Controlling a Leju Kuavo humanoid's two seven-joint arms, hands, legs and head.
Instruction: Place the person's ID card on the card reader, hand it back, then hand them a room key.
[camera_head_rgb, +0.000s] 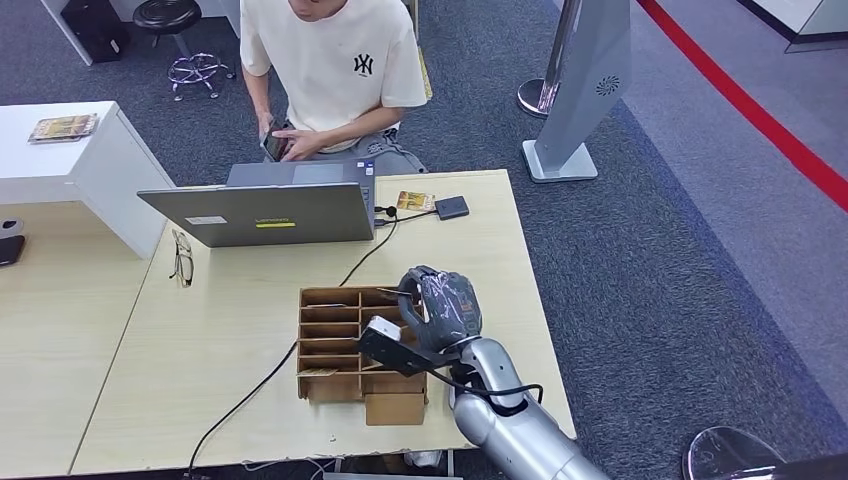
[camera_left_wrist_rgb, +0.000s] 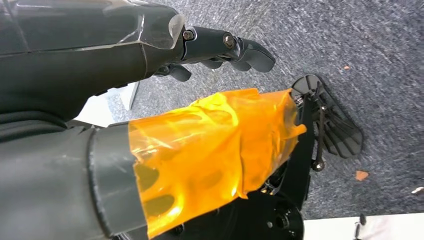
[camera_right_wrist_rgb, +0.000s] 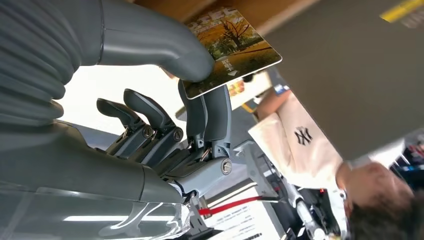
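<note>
1. From my head view, my right hand (camera_head_rgb: 443, 308) sits over the right edge of the wooden slotted organizer (camera_head_rgb: 345, 340) on the bench (camera_head_rgb: 230, 330); what it carries is hidden there.
2. My right wrist view fills that in: my thumb (camera_right_wrist_rgb: 165, 47) and fingers (camera_right_wrist_rgb: 210, 117) pinch a room key card (camera_right_wrist_rgb: 235, 47) printed with an autumn tree.
3. My left wrist view looks down at grey carpet; my left hand (camera_left_wrist_rgb: 220, 50) hangs with fingers curled in, holding nothing, orange tape (camera_left_wrist_rgb: 210, 150) wrapped on the part beside it.
4. Organizer slots: I cannot tell what lies in them.
5. Far side of the bench: an open laptop (camera_head_rgb: 270, 210), a card (camera_head_rgb: 415, 201) just beside the dark card reader (camera_head_rgb: 451, 207), and a person (camera_head_rgb: 330, 70) in a cream T-shirt.
6. Glasses (camera_head_rgb: 182, 257) lie left of the laptop.
</note>
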